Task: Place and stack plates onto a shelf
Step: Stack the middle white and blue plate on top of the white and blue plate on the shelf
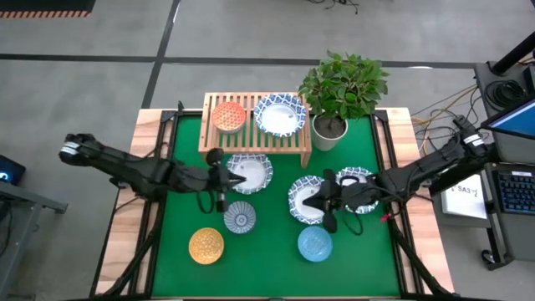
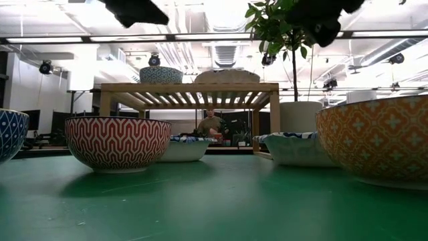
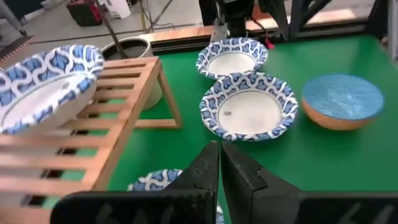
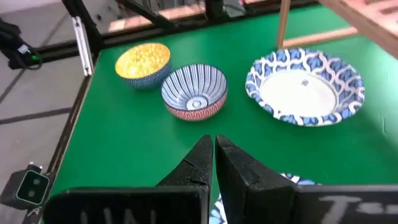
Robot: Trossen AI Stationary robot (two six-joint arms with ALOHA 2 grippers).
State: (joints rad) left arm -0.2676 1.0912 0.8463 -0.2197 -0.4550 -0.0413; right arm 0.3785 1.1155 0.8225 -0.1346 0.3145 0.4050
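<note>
On the green bench [image 1: 184, 217], the left gripper [image 1: 224, 180] and right gripper [image 1: 324, 203] hover with fingers pressed together over loose plates, while an orange bowl [image 1: 228, 115] and a white plate [image 1: 279, 114] sit on the shelf [image 1: 255, 138].

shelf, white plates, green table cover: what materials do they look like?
Shelf: light unfinished-looking wood; grain and slats show in the left wrist view.
White plates: likely paper or thin pressed fibre, matte, with a wavy fluted rim and printed blue pattern; ceramic can't be ruled out.
Table cover: green, smooth, with a soft sheen.
</note>
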